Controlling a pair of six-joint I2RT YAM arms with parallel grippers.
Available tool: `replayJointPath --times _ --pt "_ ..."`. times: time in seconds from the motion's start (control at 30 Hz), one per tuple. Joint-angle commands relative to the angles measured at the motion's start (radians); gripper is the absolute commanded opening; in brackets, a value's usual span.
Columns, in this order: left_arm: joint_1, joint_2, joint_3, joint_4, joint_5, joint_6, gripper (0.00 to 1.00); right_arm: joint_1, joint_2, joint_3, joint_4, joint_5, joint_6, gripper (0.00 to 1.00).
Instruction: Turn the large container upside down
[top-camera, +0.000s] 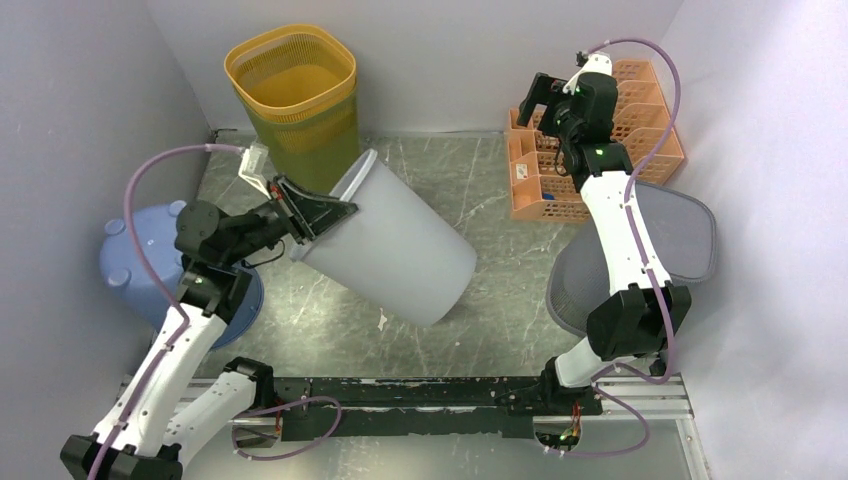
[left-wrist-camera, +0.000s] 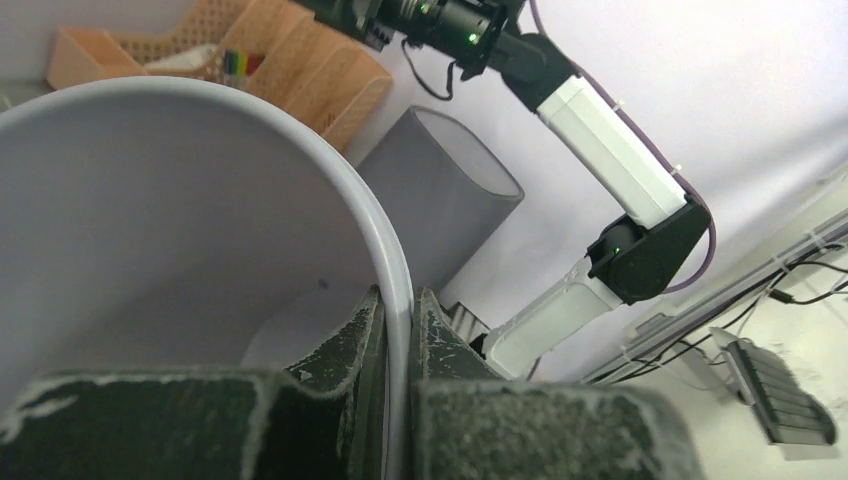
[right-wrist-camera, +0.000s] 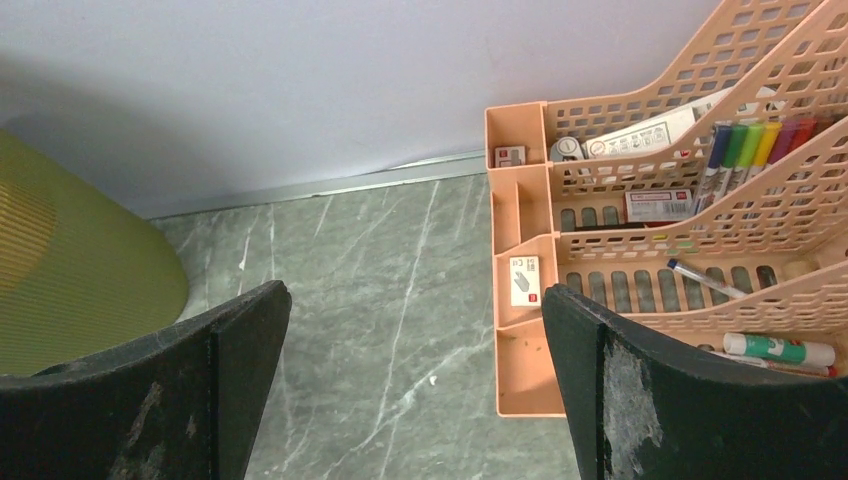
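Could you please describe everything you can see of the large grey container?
The large container is a pale grey, smooth, plastic-looking bin with a rounded rim and slightly tapered walls; its inside looks bare. It is steeply tilted, mouth facing left. The left hand is shut on its rim, one finger inside, one outside. Whether its base rests on the table is unclear.

A yellow mesh basket (top-camera: 292, 100) stands upper left of centre, an orange organiser (top-camera: 535, 185) holding markers (right-wrist-camera: 745, 140) upper right, a blue bin (top-camera: 135, 255) left, a grey bin (top-camera: 690, 235) right.
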Motion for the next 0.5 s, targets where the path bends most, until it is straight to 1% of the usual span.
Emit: replayJointPath --times 0.0,0.17,0.33,0.4,0.47 --pt "-0.022 -0.015 -0.088 0.279 0.027 -0.149 0.07 -0.014 -0.024 0.026 -0.004 -0.028 -0.003 1.00" --pt "-0.113 0.038 -0.204 0.386 -0.017 -0.192 0.07 -0.016 -0.026 0.003 0.013 -0.037 0.001 0.99" --pt "-0.248 0.141 -0.245 0.525 -0.069 -0.214 0.07 -0.024 -0.032 -0.025 0.029 -0.045 0.008 0.99" --pt "-0.279 0.185 -0.261 0.596 -0.077 -0.231 0.07 -0.026 -0.032 -0.033 0.035 -0.048 0.008 0.99" --pt "-0.288 0.228 -0.298 0.709 -0.088 -0.277 0.07 -0.027 -0.032 -0.038 0.037 -0.050 0.007 0.99"
